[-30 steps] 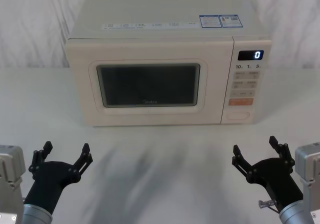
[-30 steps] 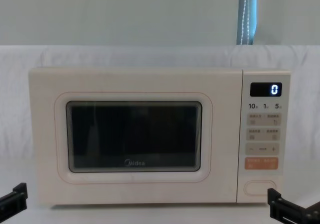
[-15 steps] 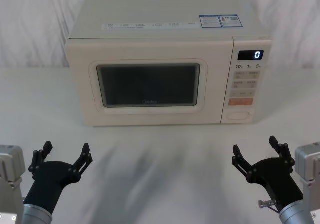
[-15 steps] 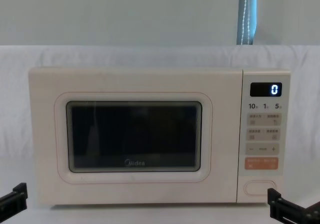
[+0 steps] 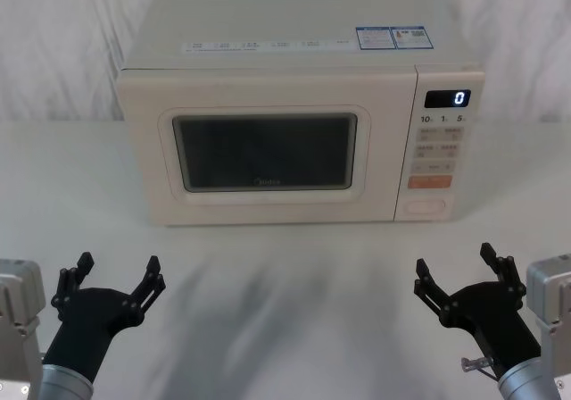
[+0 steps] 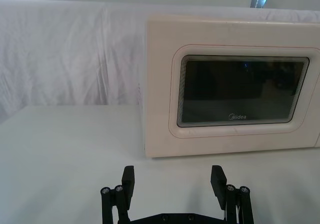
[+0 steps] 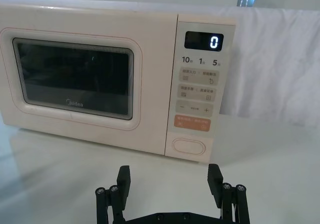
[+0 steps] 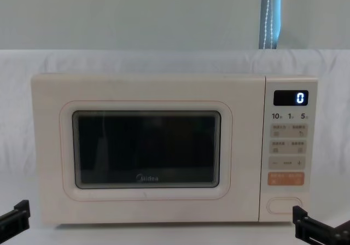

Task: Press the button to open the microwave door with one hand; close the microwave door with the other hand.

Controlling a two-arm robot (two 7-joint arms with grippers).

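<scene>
Head view: nearest the robot, the left gripper (image 5: 113,273) hovers low over the white table (image 5: 285,293) on the left side, its black fingers spread wide and holding nothing. On the right side, level with it, the right gripper (image 5: 457,266) hangs over the same surface, its fingers likewise spread wide and empty. Both sit well short of the appliance, with bare tabletop between them and its front.

From the left wrist, the left gripper's two pads (image 6: 129,178) stand apart, facing the microwave door (image 6: 240,91). From the right wrist, the right gripper's pads (image 7: 123,177) are equally parted, and the button (image 7: 189,147) lies ahead of them, near the bottom of the control panel (image 7: 199,84).

Farther on stands the cream microwave (image 5: 294,70), squarely on the table and facing the robot. Its door fills the left and middle of the front and sits flush with the body, closed; the dark window (image 5: 265,153) carries a grey "Midea" logo at its lower edge. The narrow control panel occupies the right end of the front. At its top a digital display (image 5: 448,98) reads 0; below come rows of small pale keys, then an orange key (image 5: 430,182), and lowest of all the wide plain button, untouched.

Behind the microwave hangs a white draped cloth (image 5: 53,43).
</scene>
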